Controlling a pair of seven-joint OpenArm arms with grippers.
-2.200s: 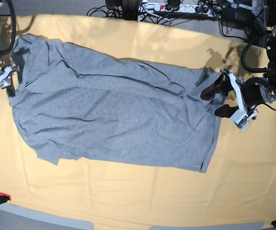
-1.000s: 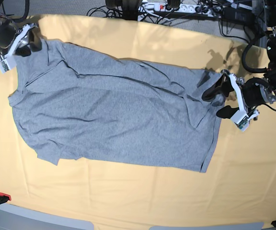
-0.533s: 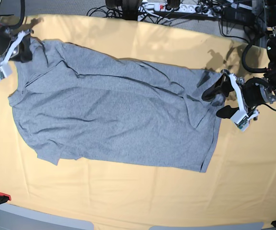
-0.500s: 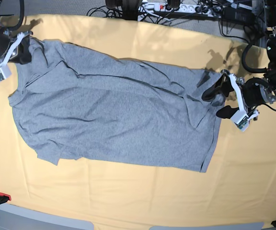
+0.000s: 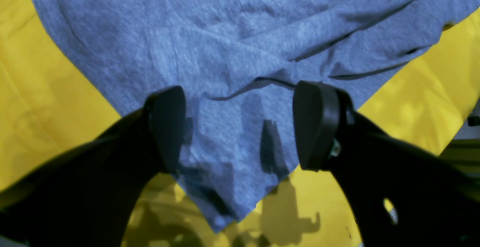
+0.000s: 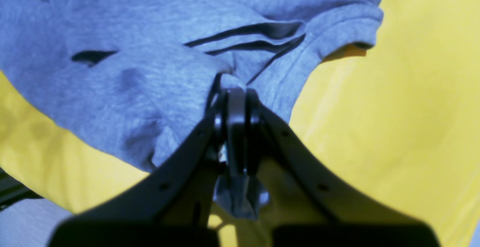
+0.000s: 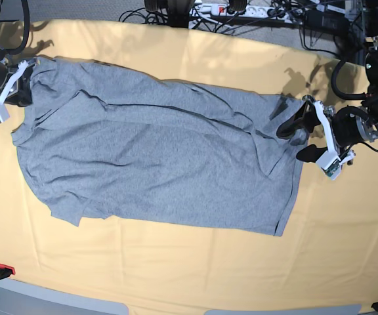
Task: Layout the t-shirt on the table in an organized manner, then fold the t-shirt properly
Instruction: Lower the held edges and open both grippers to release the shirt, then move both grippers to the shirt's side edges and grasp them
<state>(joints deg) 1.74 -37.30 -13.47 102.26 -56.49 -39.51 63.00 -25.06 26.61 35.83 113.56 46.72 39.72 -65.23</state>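
Overhead, the heather-grey cotton t-shirt (image 7: 156, 151) is lying spread across the pale yellow cloth-covered table (image 7: 195, 275). At nine o'clock, the right gripper (image 6: 234, 100) is pinching its corner; at three o'clock, the left gripper (image 5: 240, 127) is straddling the hem, jaws apart.

Bare desk (image 7: 195, 275) is left open nearside of both pincers. Between the left pincer (image 7: 298, 139) fingers a t-shirt (image 7: 163, 164) corner is spread. Behind the pincers, the desk's far edge is crowded by cables (image 7: 241, 13).
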